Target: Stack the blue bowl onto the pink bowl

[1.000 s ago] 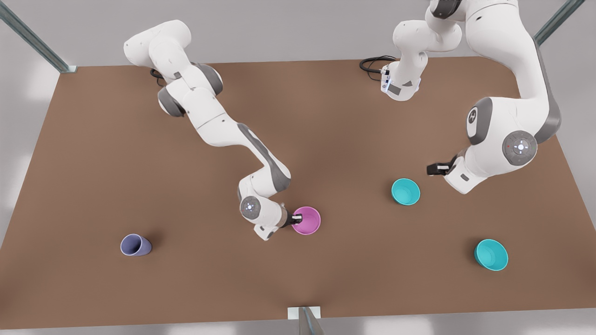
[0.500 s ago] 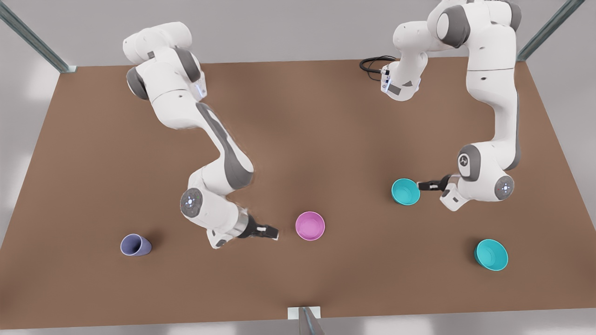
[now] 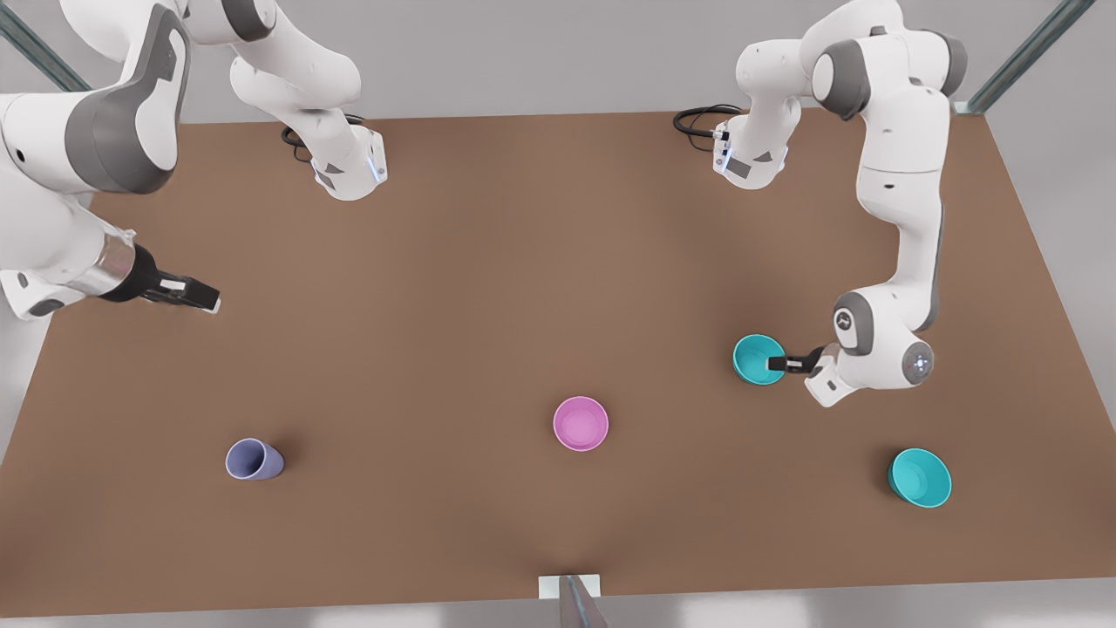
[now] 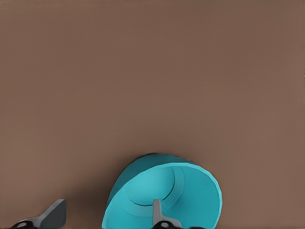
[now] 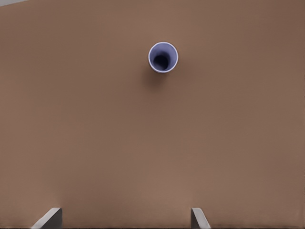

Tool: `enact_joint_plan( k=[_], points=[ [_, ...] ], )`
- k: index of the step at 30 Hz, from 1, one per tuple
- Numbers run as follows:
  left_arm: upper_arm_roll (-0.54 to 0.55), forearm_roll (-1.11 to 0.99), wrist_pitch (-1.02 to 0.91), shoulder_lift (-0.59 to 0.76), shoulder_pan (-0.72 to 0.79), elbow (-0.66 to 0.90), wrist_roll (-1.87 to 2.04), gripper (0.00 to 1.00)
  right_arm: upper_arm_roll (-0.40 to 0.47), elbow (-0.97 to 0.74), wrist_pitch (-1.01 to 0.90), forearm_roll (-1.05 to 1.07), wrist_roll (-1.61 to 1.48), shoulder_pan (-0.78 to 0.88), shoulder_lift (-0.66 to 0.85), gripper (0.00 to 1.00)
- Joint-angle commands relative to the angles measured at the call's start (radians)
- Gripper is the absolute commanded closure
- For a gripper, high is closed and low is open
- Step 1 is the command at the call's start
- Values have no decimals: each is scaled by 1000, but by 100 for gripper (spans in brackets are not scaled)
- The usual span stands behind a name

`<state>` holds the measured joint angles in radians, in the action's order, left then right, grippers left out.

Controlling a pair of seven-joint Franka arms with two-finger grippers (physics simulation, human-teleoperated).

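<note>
The left gripper (image 3: 774,364) is at the blue bowl (image 3: 757,358), on the front view's right. Its fingers (image 4: 156,213) are apart and straddle the bowl's rim: in the left wrist view one finger stands inside the bowl (image 4: 164,193) and the other (image 4: 52,214) lies outside the wall, with a gap to it. The jaws are not closed on the rim. The bowl rests upright on the brown table (image 3: 523,288).

The right gripper (image 3: 196,295) hangs over the table near the edge on the front view's left, well apart from all the vessels. Its fingers (image 5: 49,217) are spread wide with nothing between them. The right wrist view looks down on bare table (image 5: 95,143) with the lavender-blue cup (image 5: 163,57) well ahead of the gripper.

The pink bowl (image 3: 581,423) sits upright near the middle of the table's near side, well apart from the blue bowl and from both grippers. A second, slightly wider teal bowl (image 3: 919,477) sits near the table's near corner on the front view's right. The lavender-blue cup (image 3: 254,459) stands toward the near left, tilted as seen in the front view.
</note>
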<state>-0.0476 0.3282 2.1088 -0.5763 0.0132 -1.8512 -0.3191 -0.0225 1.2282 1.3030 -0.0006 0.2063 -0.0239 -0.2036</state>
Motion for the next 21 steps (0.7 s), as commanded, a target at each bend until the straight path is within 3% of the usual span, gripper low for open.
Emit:
enact_joint_plan(
  k=[1, 3, 5, 7, 13, 14, 16, 17, 21],
  points=[
    [0, 0, 25, 0, 2, -3, -169, 29, 0, 2, -70, -9, -246, -1, 3, 0],
    [0, 0, 23, 0, 4, -8, -169, 47, 0, 0, -70, -7, -248, -1, -3, 0],
    [0, 0, 23, -8, 5, -8, -167, 58, 0, 0, -70, -7, -249, -2, -7, 0],
    [0, 0, 20, -8, 7, -8, -166, 79, 0, 0, -70, -7, -252, -2, -10, 0],
    [6, 0, -36, 82, 68, 10, 40, 79, 1, 0, -70, -6, -261, -8, -13, 0],
    [6, 5, -114, 93, 96, 69, 141, 79, 1, 0, -70, -6, -261, -8, -14, 0],
    [58, -32, -329, -2, 120, 393, 412, 79, 1, 0, -70, -7, -261, -8, -13, 0],
    [57, -130, -369, -51, 201, 484, 488, 79, 1, 0, -70, -7, -260, -8, -13, 0],
    [51, -138, -365, -241, 375, 756, 807, 79, 4, 2, -70, -6, -261, -8, -13, 0]
  ],
)
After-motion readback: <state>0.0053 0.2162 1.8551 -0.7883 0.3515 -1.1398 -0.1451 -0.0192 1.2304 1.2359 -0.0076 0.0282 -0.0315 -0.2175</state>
